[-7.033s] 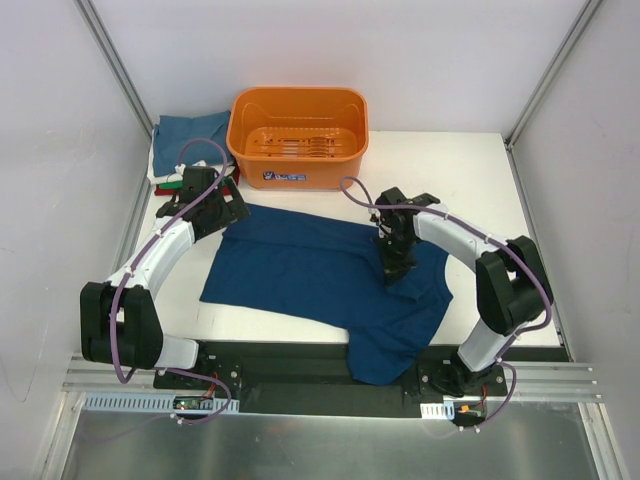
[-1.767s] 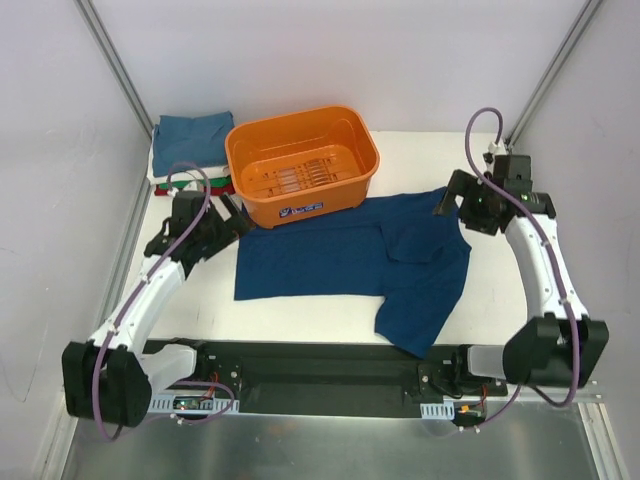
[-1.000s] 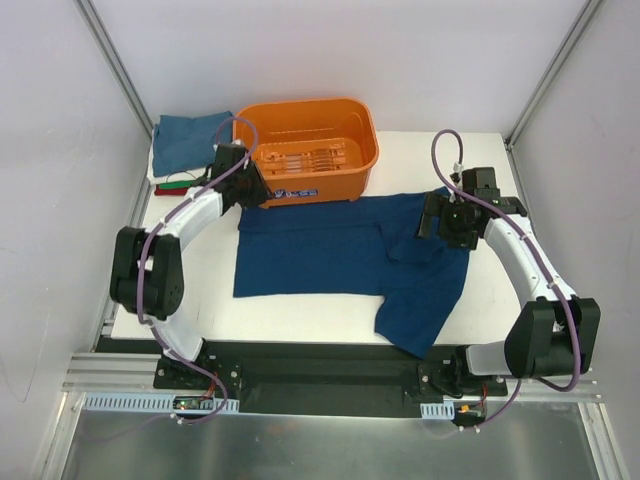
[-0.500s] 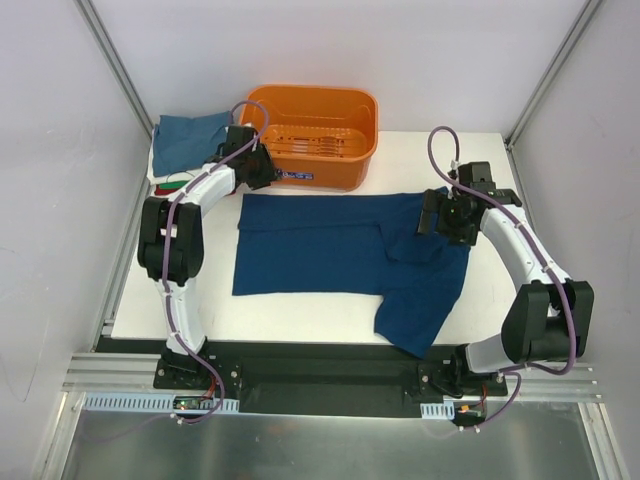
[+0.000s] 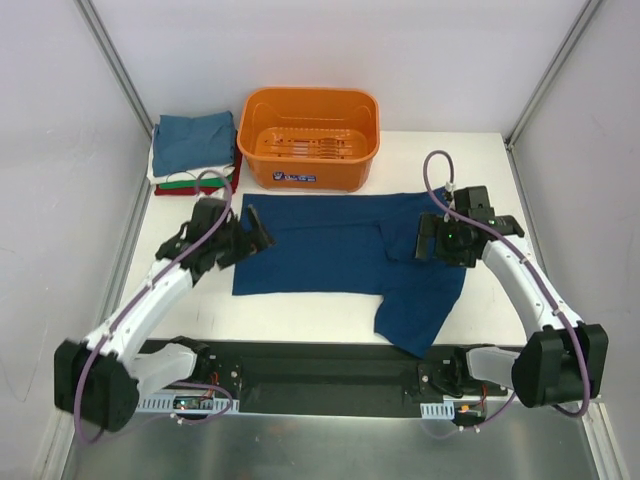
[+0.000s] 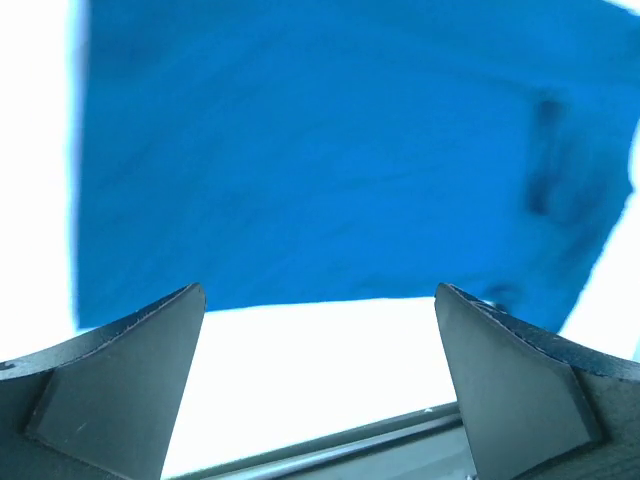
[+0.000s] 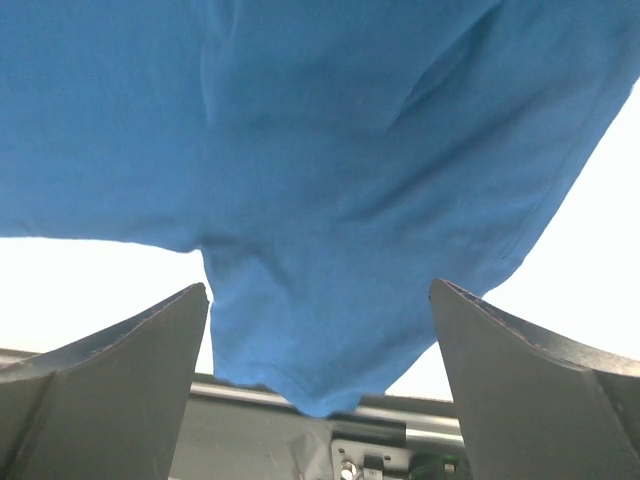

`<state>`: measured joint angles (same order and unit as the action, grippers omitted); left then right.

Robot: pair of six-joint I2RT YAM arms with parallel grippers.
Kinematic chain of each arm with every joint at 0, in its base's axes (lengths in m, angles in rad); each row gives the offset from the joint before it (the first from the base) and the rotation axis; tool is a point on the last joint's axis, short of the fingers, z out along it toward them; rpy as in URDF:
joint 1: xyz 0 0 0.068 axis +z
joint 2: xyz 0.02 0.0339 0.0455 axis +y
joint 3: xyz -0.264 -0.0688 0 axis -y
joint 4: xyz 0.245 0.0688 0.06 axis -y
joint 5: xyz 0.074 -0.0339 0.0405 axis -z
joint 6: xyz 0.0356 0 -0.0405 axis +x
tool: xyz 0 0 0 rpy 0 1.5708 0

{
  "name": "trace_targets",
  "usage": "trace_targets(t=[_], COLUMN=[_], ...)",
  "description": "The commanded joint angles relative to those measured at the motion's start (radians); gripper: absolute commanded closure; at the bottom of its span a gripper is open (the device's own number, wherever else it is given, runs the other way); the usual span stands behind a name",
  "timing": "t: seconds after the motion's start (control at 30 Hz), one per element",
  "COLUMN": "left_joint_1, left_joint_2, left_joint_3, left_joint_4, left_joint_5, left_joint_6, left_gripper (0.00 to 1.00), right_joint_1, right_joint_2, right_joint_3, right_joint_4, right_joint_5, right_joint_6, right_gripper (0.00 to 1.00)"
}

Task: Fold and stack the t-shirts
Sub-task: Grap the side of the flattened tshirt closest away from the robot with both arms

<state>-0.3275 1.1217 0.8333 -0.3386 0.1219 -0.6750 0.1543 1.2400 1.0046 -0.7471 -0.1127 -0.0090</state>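
We take the orange basket point(image 5: 340, 175) as our marker; it stands at the far side of the table point(image 5: 300, 310). Directly in front of it lies the dark blue t-shirt point(image 5: 330, 245), spread mostly flat, with its far edge just short of the basket's front wall. The part of the shirt toward the basket's right front is rumpled, and a flap of it runs on to the table's near edge.

Left of the basket, against the wall, sits the stack of folded shirts point(image 5: 192, 140), with a teal one on top and white, green and red edges showing beneath.

Our left gripper point(image 5: 243, 238) hangs in front of the basket's left corner, over the shirt's left edge. Its jaws are spread wide with nothing between them. In the left wrist view, the left gripper point(image 6: 318, 292) frames the blue cloth point(image 6: 330, 160) and bare table below.

Our right gripper point(image 5: 430, 240) is off the basket's right front, above the rumpled part. It too is spread wide and holds nothing. In the right wrist view, the right gripper point(image 7: 318, 288) has the shirt point(image 7: 330, 150) lying beneath it.
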Motion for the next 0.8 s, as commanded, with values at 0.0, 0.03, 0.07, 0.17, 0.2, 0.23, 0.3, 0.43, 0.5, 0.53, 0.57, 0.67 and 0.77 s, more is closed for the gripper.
trace_targets(t=[0.0,0.03,0.07,0.17,0.2,0.23,0.3,0.43,0.5,0.53,0.57,0.67,0.77], left_joint_1=[0.015,0.015,0.015,0.024,0.024,0.037,0.056,0.094,0.094,0.094,0.094,0.096,0.096], left_joint_2=[-0.169,-0.190,-0.207,-0.223,-0.205,-0.188,-0.140,-0.056,-0.019,-0.010,-0.004,0.012,0.038], left_joint_3=[-0.175,-0.193,-0.224,-0.253,-0.257,-0.257,-0.266,-0.286,-0.283,-0.281,-0.290,-0.307,-0.310], left_joint_4=[-0.304,-0.321,-0.335,-0.329,-0.307,-0.295,-0.225,-0.131,-0.112,-0.112,-0.112,-0.105,-0.099], left_joint_5=[-0.165,-0.180,-0.221,-0.275,-0.313,-0.327,-0.306,-0.220,-0.206,-0.196,-0.192,-0.203,-0.217], left_joint_6=[-0.185,-0.198,-0.208,-0.268,-0.284,-0.288,-0.282,-0.265,-0.253,-0.250,-0.250,-0.250,-0.253], left_gripper=[0.01,0.01,0.01,0.08,0.12,0.15,0.24,0.45,0.55,0.57,0.58,0.64,0.67], right_joint_1=[0.085,0.099,0.111,0.142,0.151,0.154,0.166,0.171,0.171,0.169,0.169,0.171,0.171], right_joint_2=[-0.066,-0.076,-0.079,-0.085,-0.085,-0.083,-0.080,-0.068,-0.067,-0.063,-0.062,-0.066,-0.063], right_joint_3=[-0.067,-0.076,-0.096,-0.126,-0.129,-0.130,-0.130,-0.124,-0.126,-0.124,-0.123,-0.127,-0.126], right_joint_4=[-0.029,-0.028,-0.025,-0.003,0.002,0.008,0.011,0.011,0.014,0.008,0.003,-0.005,-0.012], right_joint_5=[-0.007,-0.007,-0.004,0.001,0.001,0.007,0.016,0.031,0.033,0.034,0.041,0.057,0.058], right_joint_6=[0.036,0.043,0.047,0.064,0.070,0.075,0.081,0.086,0.086,0.087,0.087,0.089,0.092], right_gripper=[0.03,0.03,0.03,0.03,0.03,0.03,0.03,0.03,0.03,0.03,0.03,0.03,0.03])
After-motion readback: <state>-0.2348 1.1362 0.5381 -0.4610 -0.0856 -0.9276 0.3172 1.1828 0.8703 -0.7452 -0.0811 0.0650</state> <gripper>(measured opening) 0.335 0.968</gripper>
